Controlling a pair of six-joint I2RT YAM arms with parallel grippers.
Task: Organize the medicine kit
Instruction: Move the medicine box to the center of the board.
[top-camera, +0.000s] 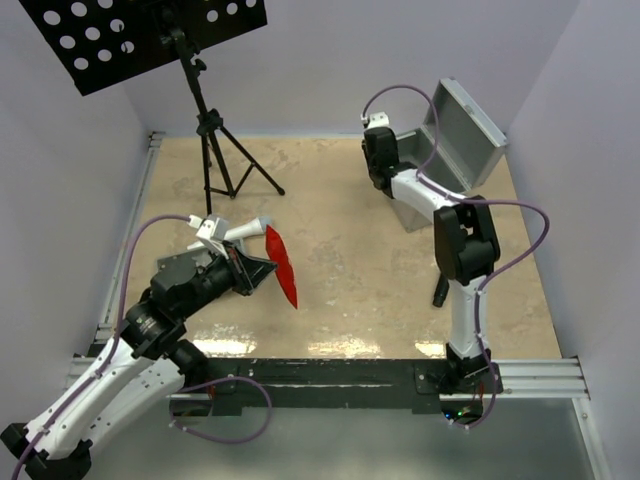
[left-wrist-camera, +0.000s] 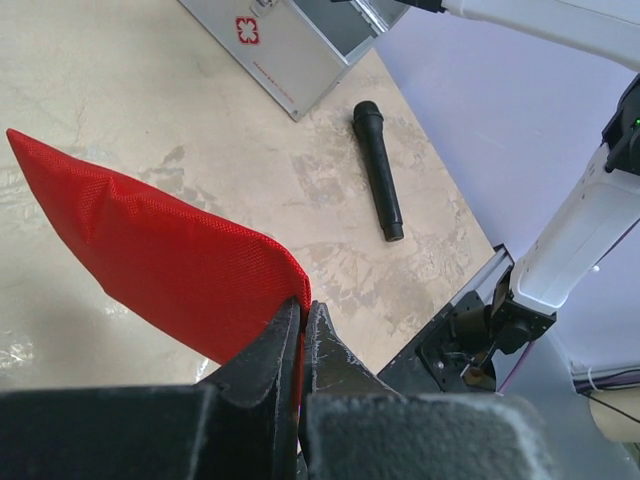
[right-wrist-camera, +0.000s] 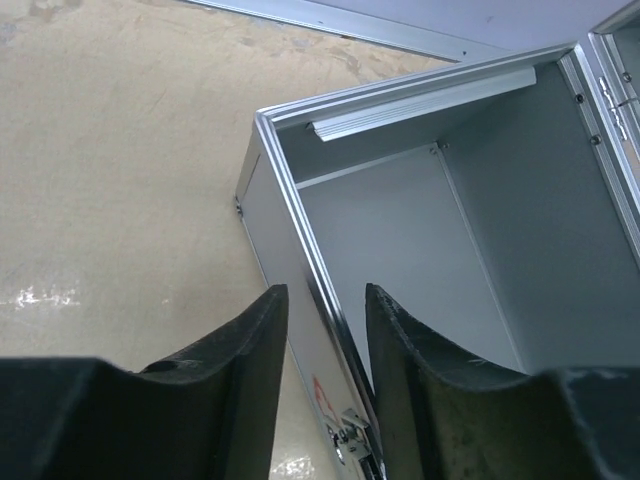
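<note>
My left gripper (top-camera: 262, 270) is shut on the edge of the red pouch (top-camera: 283, 265) and holds it up over the left-middle of the table; in the left wrist view the pouch (left-wrist-camera: 150, 240) hangs from the gripper (left-wrist-camera: 303, 305). The silver-grey metal case (top-camera: 440, 175) stands open at the back right, its lid (top-camera: 468, 125) tilted back. My right gripper (top-camera: 384, 186) is open over the case's front-left wall. In the right wrist view the gripper (right-wrist-camera: 325, 305) has the case rim (right-wrist-camera: 290, 180) running between its jaws. The case's inside looks empty.
A black tripod stand (top-camera: 213, 150) with a perforated black plate stands at the back left. A black cylindrical object (top-camera: 441, 291) lies by the right arm, also in the left wrist view (left-wrist-camera: 378, 170). A grey object (top-camera: 178, 266) and a white item (top-camera: 243, 230) sit by the left arm.
</note>
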